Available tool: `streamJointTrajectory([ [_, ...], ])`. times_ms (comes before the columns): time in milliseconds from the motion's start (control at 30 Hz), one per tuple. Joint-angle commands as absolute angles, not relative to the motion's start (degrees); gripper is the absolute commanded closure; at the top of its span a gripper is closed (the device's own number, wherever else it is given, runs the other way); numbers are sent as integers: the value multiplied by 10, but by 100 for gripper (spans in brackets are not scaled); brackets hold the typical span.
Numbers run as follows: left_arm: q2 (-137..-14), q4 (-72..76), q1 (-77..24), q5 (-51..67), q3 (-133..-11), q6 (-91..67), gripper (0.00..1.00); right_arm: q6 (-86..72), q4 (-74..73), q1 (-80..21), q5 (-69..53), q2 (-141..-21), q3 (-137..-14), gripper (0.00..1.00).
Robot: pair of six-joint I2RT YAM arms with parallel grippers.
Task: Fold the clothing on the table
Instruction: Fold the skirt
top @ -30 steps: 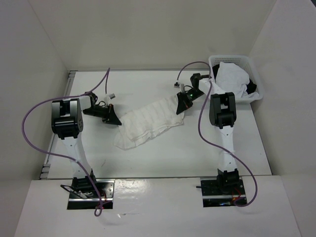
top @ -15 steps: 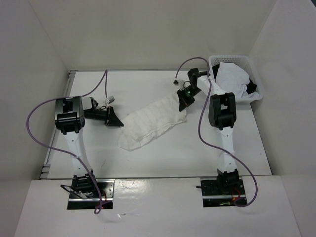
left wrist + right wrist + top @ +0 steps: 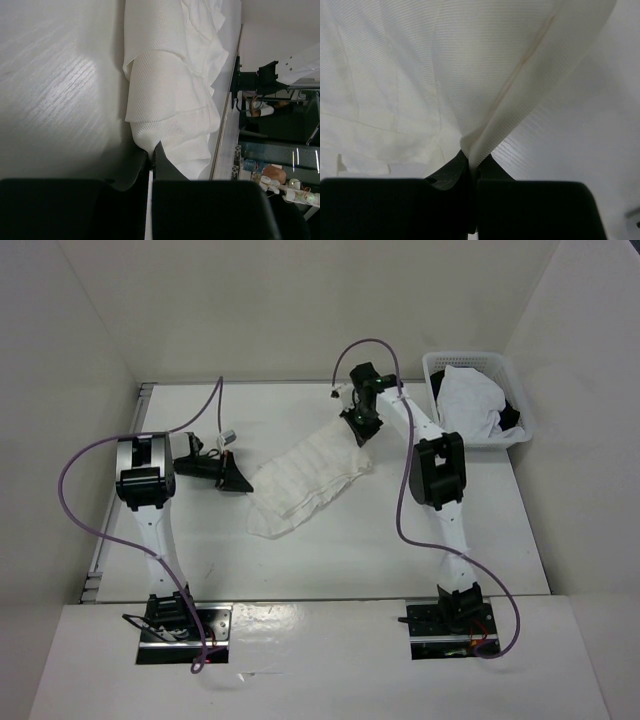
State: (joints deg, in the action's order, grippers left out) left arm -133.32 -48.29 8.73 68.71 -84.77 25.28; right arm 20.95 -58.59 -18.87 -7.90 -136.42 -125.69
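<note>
The clothing [image 3: 305,480], a thin white pleated skirt, lies stretched slantwise across the middle of the table [image 3: 480,540]. My left gripper [image 3: 240,484] is shut on the skirt's left end; the left wrist view shows the clothing [image 3: 170,100] pinched between the black fingers at my left gripper [image 3: 151,152]. My right gripper [image 3: 357,432] is shut on the skirt's upper right end. In the right wrist view the clothing [image 3: 470,75] rises as a taut fold out of my right gripper [image 3: 472,161].
A white basket [image 3: 520,405] holding a bulkier plain white cloth [image 3: 470,400] and something dark stands at the back right corner. White wall panels close in the table on the left, back and right. Purple cables loop from both arms.
My right gripper has shut on the skirt's upper right end and moved it up and left. The left gripper stays shut on the left end. The skirt now lies shorter and steeper.
</note>
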Motion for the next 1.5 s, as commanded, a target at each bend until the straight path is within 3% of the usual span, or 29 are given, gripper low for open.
streamJointTrajectory([
  [0,-1347,-474,91,696,-860,271,100,212,-573,-231,12,-1316,-1286,100],
  [233,-1359,-484,96,701,-855,285,100,212,-625,-331,57,-1310,-1347,100],
  [400,-1359,-484,101,707,-855,290,100,212,-718,-375,65,-1351,-1483,100],
  [833,-1359,-509,112,707,-850,318,100,236,-742,-455,57,-1372,-1421,100],
  [1467,-1343,-514,117,712,-834,329,100,221,-742,-532,1,-1424,-1426,100],
])
